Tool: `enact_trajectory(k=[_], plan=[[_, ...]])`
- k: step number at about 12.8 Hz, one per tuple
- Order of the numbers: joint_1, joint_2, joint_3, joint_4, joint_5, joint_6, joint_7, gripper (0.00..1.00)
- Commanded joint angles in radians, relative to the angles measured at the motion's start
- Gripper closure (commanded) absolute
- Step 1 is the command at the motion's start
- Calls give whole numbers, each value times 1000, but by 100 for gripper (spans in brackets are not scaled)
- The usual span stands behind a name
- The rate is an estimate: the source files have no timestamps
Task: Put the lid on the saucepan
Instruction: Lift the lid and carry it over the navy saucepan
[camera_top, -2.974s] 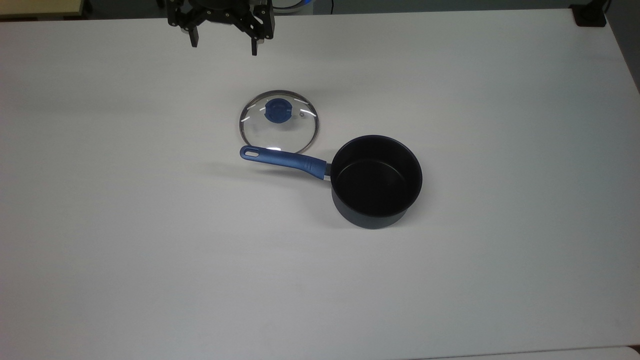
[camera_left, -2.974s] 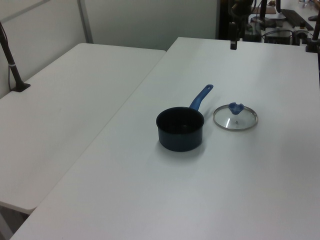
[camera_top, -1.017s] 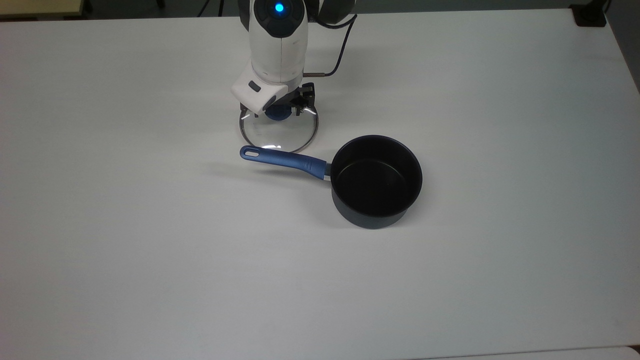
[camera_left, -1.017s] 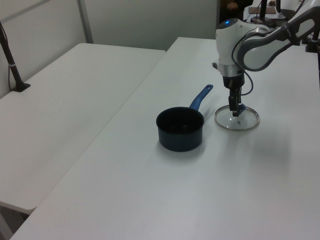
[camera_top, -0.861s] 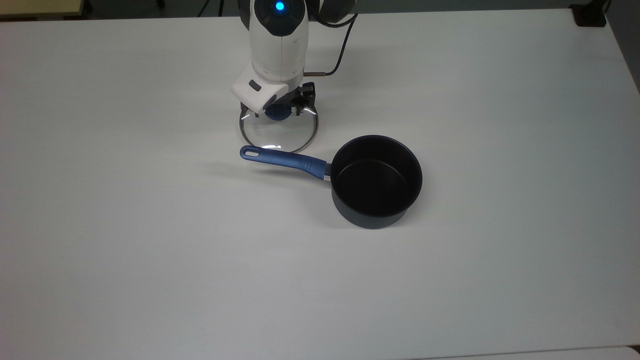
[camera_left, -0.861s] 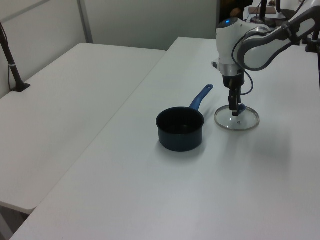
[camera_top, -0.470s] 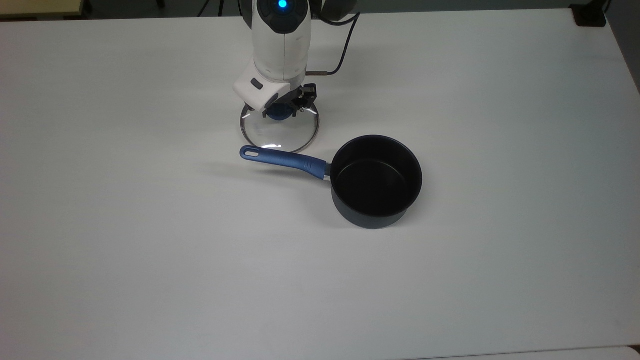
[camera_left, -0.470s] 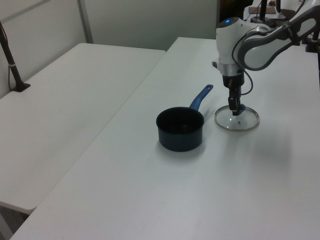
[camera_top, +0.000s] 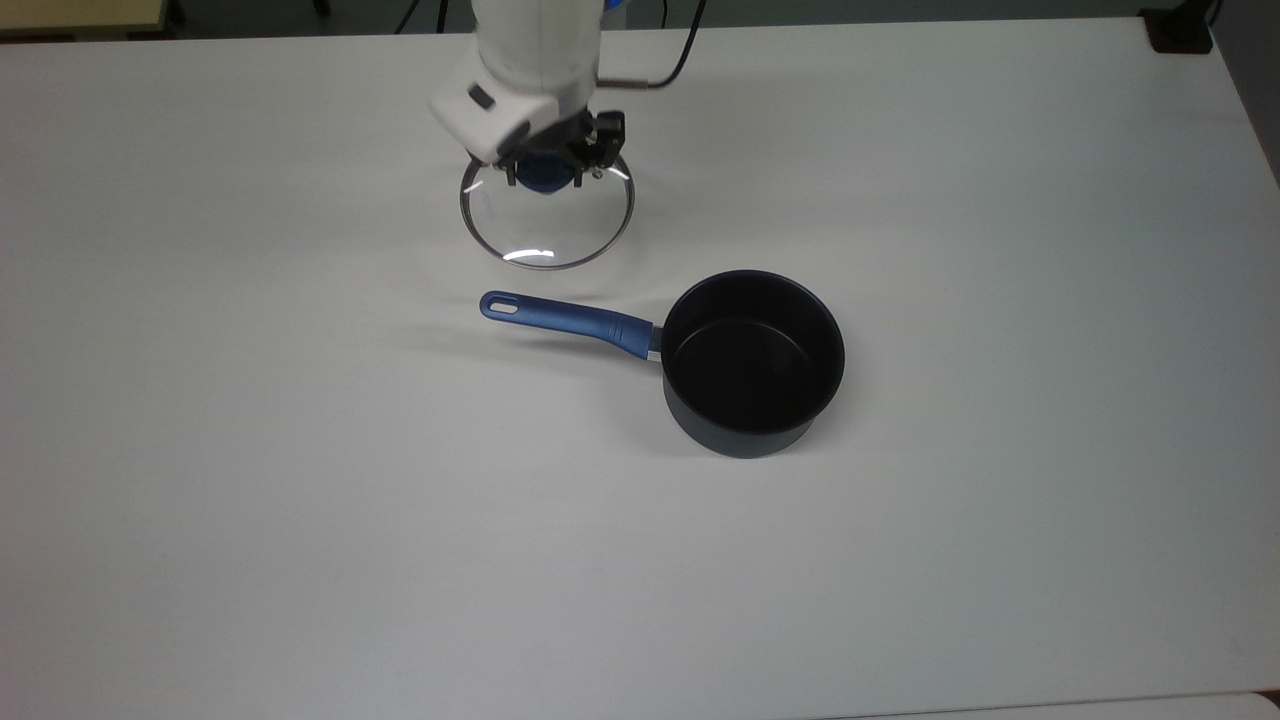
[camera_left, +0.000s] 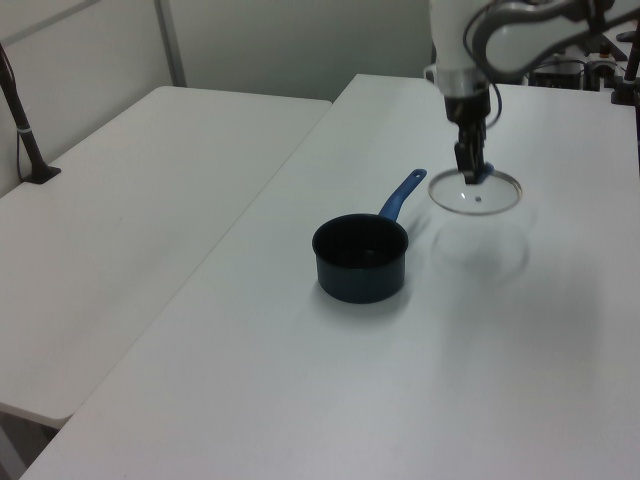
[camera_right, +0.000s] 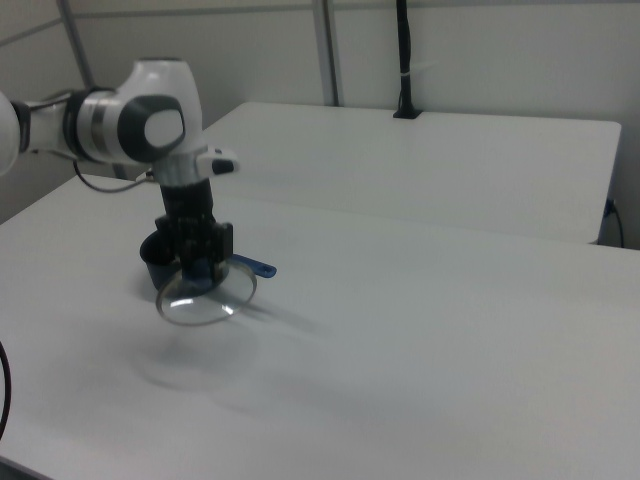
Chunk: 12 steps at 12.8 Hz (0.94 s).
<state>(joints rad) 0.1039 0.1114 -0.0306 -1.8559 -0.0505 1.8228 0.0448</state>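
You had the gripper (camera_top: 553, 165) clenched on the blue knob of the lid (camera_top: 546, 222), which hung clear of the table (camera_top: 300, 500). The saucepan (camera_top: 752, 362) sat uncovered to the top view's lower right, so carrying across, centring and lowering remained.

Beneath my gripper (camera_top: 548, 172) hangs the lid (camera_top: 546, 222), clear above the worktop (camera_top: 300, 500); the saucepan (camera_top: 752, 362) stands to the top view's lower right.
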Motion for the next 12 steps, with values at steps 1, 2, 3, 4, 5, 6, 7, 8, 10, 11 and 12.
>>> enact_trajectory(k=[1, 2, 3, 4, 5, 6, 7, 8, 10, 11, 12], plan=[[6, 40, -3, 174, 49, -65, 78, 63], [17, 77, 3, 234, 57, -86, 111, 63], [40, 130, 3, 306, 66, -117, 150, 63], [77, 189, 1, 372, 64, -135, 194, 63], [103, 241, 1, 414, 58, -152, 234, 63], [120, 295, 0, 461, 58, -151, 281, 63], [140, 342, 0, 510, 58, -151, 321, 63], [157, 371, -3, 536, 60, -145, 355, 63], [181, 401, -2, 573, 60, -140, 397, 63], [189, 402, 0, 584, 61, -142, 403, 62], [195, 402, 1, 587, 61, -142, 414, 62]])
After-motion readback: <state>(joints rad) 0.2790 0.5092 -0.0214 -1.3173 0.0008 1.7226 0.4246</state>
